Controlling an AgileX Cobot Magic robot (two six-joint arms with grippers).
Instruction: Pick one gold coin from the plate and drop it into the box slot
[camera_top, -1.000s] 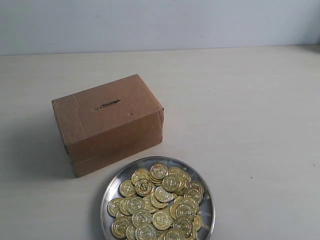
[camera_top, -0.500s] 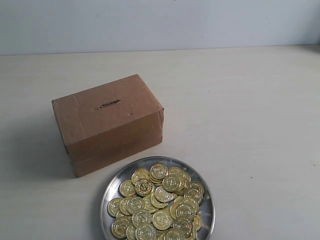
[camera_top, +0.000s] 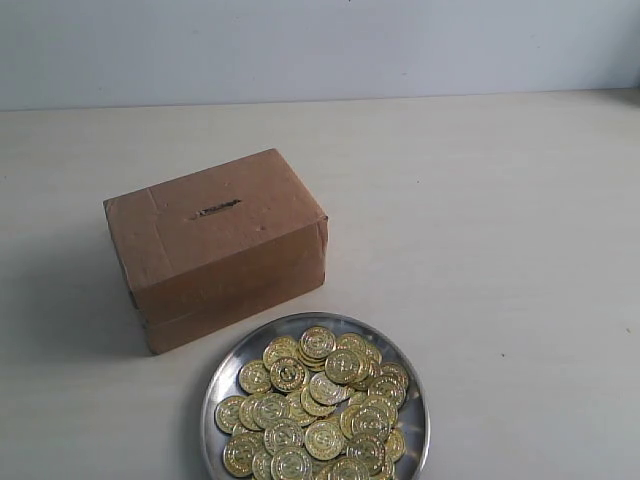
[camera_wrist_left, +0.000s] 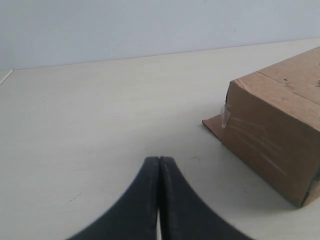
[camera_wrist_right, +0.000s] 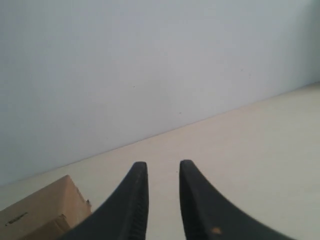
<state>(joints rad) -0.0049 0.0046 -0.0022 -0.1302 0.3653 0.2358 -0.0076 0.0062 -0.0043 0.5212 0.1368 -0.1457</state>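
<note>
our left gripper (camera_wrist_left: 159, 161) has its two black fingers pressed together, with nothing between them. it hangs low over the pale, flat table (camera_top: 500, 250), and one end of the brown, block-shaped cardboard box (camera_wrist_left: 275, 130) is near it.

our right gripper (camera_wrist_right: 162, 167) has its fingers a little apart, and the gap between them is empty. it holds no coin. it points straight out toward the plain light wall (camera_wrist_right: 150, 65), and we can see a corner of the box past it.

neither gripper shows in the exterior view. there the box stands a bit left of the middle of the table, with the thin dark slot (camera_top: 215, 210) in its top. the round, shiny silver metal plate (camera_top: 216, 385) sits on the near side, just beside the box's near bottom edge. we cannot tell if they touch. the plate holds a big heap of small round gold coins (camera_top: 315, 410), many lying on top of each other.

we think we are at the very start: no coin is picked yet, and both grippers are away from the plate.

next, we think the right gripper should go down to the plate, since its fingers are already parted. it needs to choose one coin at the edge of the heap or on top, where it can pinch just that one. the coins are thin and slippery, so two may come up together or the coin may slide away.
</note>
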